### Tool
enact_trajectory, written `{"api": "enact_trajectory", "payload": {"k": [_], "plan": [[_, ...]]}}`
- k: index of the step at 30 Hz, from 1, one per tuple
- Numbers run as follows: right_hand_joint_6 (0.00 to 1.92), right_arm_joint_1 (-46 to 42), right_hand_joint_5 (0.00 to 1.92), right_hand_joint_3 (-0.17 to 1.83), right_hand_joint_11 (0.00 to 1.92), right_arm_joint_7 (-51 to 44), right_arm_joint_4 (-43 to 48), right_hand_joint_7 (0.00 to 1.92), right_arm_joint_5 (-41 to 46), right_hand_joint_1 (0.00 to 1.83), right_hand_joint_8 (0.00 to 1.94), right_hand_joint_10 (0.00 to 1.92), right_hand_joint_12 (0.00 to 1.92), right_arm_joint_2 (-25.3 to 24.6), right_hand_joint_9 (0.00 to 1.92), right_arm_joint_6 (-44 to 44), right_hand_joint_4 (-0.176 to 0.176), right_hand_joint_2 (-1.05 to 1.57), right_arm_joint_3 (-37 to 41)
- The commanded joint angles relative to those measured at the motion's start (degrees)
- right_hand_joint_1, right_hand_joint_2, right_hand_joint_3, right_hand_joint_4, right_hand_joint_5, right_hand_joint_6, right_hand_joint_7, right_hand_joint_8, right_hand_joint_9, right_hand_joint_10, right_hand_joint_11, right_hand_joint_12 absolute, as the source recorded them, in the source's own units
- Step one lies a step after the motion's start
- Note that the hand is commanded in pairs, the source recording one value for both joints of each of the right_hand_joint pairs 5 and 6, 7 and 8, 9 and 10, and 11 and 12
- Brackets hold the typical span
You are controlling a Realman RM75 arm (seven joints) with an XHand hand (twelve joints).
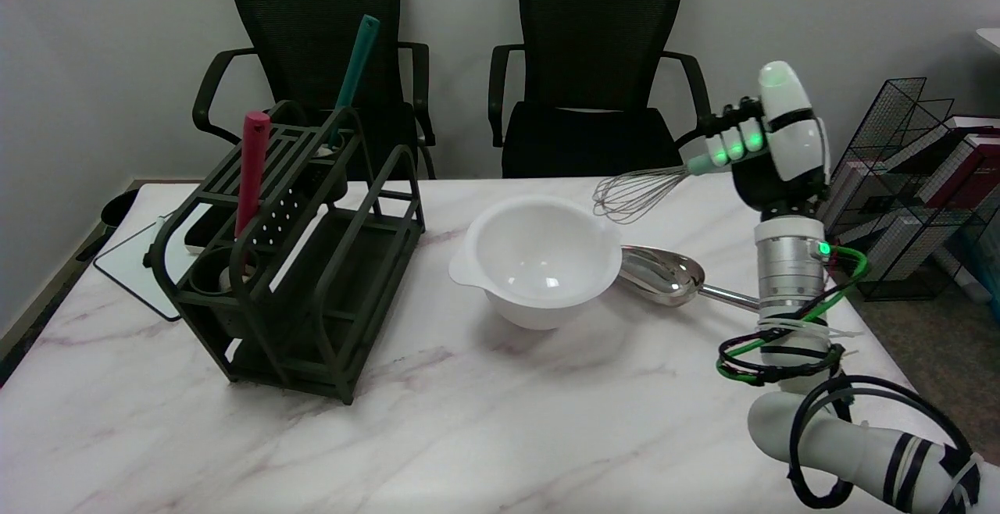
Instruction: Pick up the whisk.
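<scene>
A metal whisk (637, 190) with a pale green handle hangs in the air above the table's far right, its wire head pointing left, just behind the white bowl (537, 258). My right hand (769, 143) grips the whisk by its handle, fingers wrapped around it, so most of the handle is hidden. The arm rises upright from the lower right.
A shiny metal scoop (664, 273) lies right of the bowl, its handle passing behind my forearm. A dark green rack (305, 264) on the left holds a red-handled (252, 170) and a teal-handled utensil (355, 69). Two black chairs stand behind the table; a wire shelf (906, 186) is at right.
</scene>
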Motion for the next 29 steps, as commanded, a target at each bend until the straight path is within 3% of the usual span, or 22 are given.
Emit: {"api": "enact_trajectory", "payload": {"k": [1,29], "plan": [[1.92,-3.7,1.92,0.32,1.92,15.3,5.7,1.92,3.1,1.09,1.92,1.92,1.92,1.9,1.92,10.8,0.000,1.57,0.4],[1.92,-3.7,1.92,0.28,1.92,20.3,11.1,1.92,0.7,1.08,1.92,1.92,1.92,1.9,1.92,13.2,0.000,1.57,-2.7]]}}
